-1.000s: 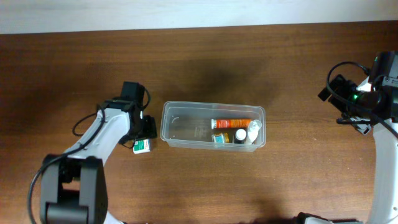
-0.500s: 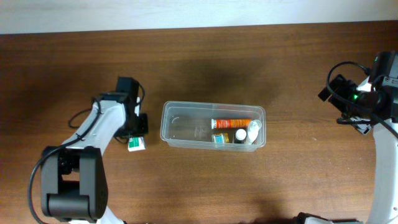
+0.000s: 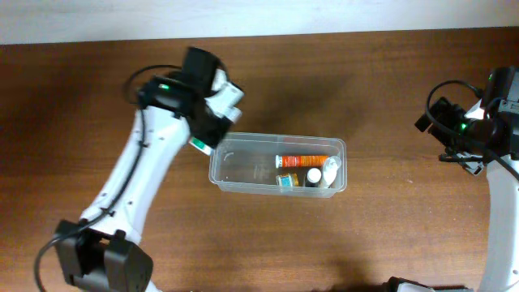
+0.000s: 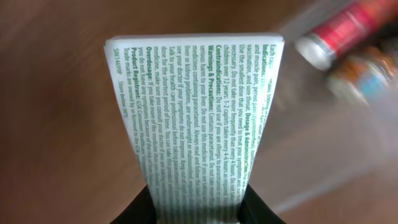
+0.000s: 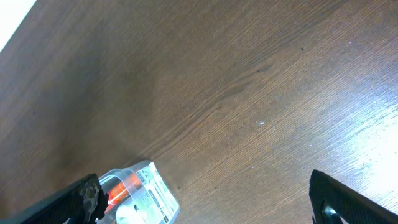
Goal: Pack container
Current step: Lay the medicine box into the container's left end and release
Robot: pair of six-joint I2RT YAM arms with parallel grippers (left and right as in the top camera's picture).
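Note:
The container (image 3: 243, 166), a long clear plastic tub, lies at mid-table. In its right half are an orange tube (image 3: 302, 160), a small teal box (image 3: 285, 182), a dark bottle (image 3: 313, 176) and a white bottle (image 3: 331, 172). My left gripper (image 3: 208, 132) hangs over the tub's far left corner, shut on a white carton with green print (image 4: 196, 118); the black fingers (image 4: 146, 208) press both its sides. A corner of the carton (image 3: 199, 145) peeks out below the arm. My right gripper (image 5: 211, 208) stands open far to the right, and nothing lies between its fingers.
In the right wrist view one end of the container (image 5: 142, 173) shows at lower left, with bare brown wood around it. The table's far edge meets a pale wall strip (image 3: 259, 16). The right arm (image 3: 486, 130) stays at the right edge.
My left gripper shut on the carton where it lay left of the tub, then rose and carried it right, up to the tub's left end. The right arm has not moved.

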